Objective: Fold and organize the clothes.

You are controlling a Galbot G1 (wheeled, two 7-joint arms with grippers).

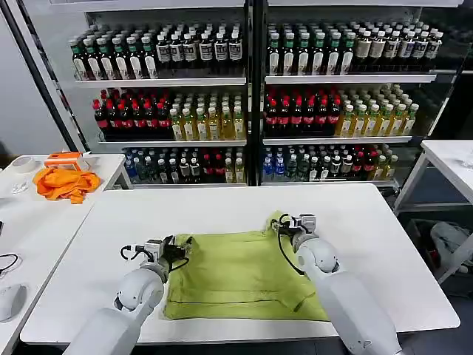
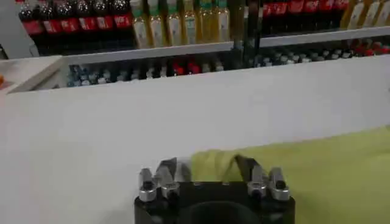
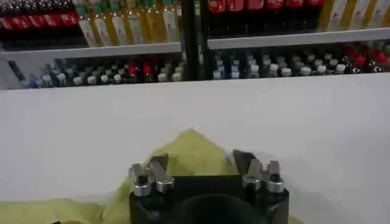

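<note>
T-shirt (image 1: 240, 275): lime yellow-green, lying partly folded on the white table (image 1: 222, 211), toward the near edge, between the 2 arms; its far right corner stands up in a small peak.
Left gripper (image 1: 177, 248): at the shirt's far left corner; in the left wrist view (image 2: 207, 169) its 2 fingers have the corner of yellow-green cloth lying between them.
Right gripper (image 1: 284, 224): at the raised far right corner; in the right wrist view (image 3: 201, 163) its fingers likewise have the peak of cloth rising between them.
Grip: whether either claw actually presses the fabric cannot be told.
Shelving (image 1: 251, 80): a glass-fronted rack behind the table with 3 visible tiers.
Top tier: dark bottles with pale labels and white caps (image 1: 155, 53).
Middle tier: red bottles (image 1: 122, 115) beside yellow ones (image 1: 207, 122), the same mix repeated on the right half.
Bottom tier: small mixed bottles (image 1: 185, 168), packed close.
Side table (image 1: 29, 222): to the left, carrying a crumpled orange cloth (image 1: 65, 183).
</note>
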